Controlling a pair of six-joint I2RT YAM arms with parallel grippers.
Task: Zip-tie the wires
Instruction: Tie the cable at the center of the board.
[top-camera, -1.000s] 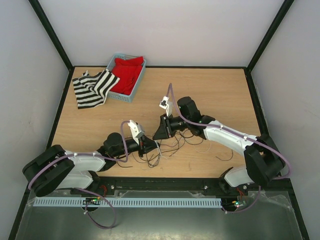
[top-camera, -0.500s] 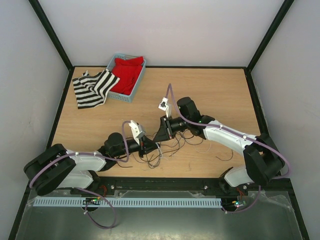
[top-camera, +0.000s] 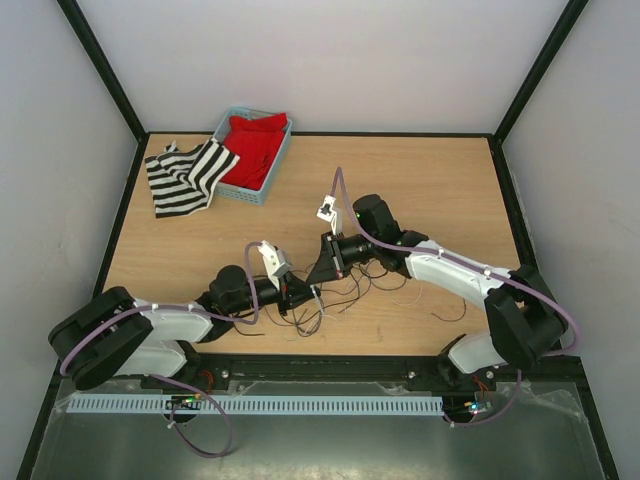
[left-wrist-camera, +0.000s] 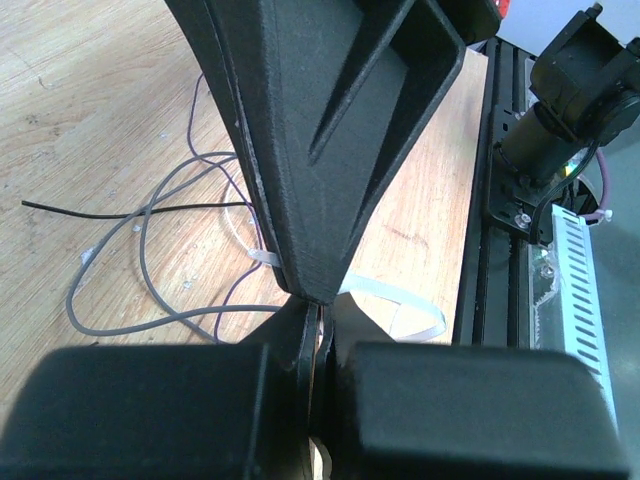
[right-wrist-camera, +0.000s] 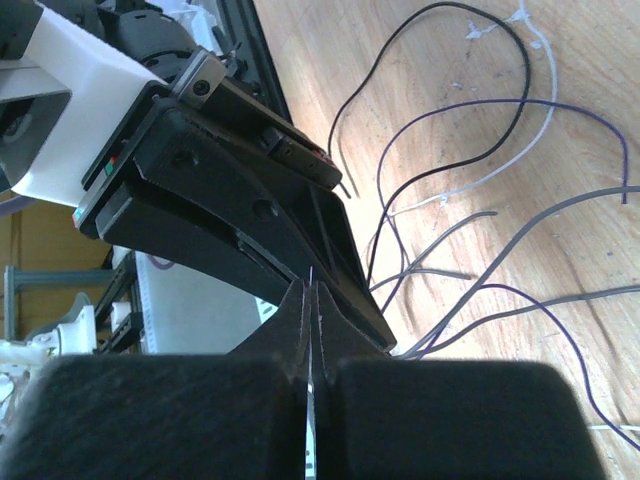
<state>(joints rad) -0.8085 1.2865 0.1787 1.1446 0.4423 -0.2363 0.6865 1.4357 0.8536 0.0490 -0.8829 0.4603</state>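
Note:
The wires (top-camera: 352, 288) are thin black, grey and pale strands in loose loops on the wooden table between the arms. They also show in the left wrist view (left-wrist-camera: 140, 255) and the right wrist view (right-wrist-camera: 480, 205). My left gripper (top-camera: 303, 291) and right gripper (top-camera: 321, 266) meet tip to tip over the wires. A pale zip tie (left-wrist-camera: 400, 303) runs between them. The left gripper (left-wrist-camera: 318, 310) is shut on a thin pale strip of it. The right gripper (right-wrist-camera: 310, 292) is shut on a thin pale strip too, right against the left fingers.
A blue basket (top-camera: 230, 186) with red cloth stands at the back left, a striped cloth (top-camera: 185, 176) beside it. A stray black wire (top-camera: 450, 316) lies near the right arm. The black front rail (left-wrist-camera: 500, 250) runs in front of the left gripper.
The right gripper has come slightly down and nearer the left gripper. The left gripper has edged a little down. The left stays shut; the right has just closed.

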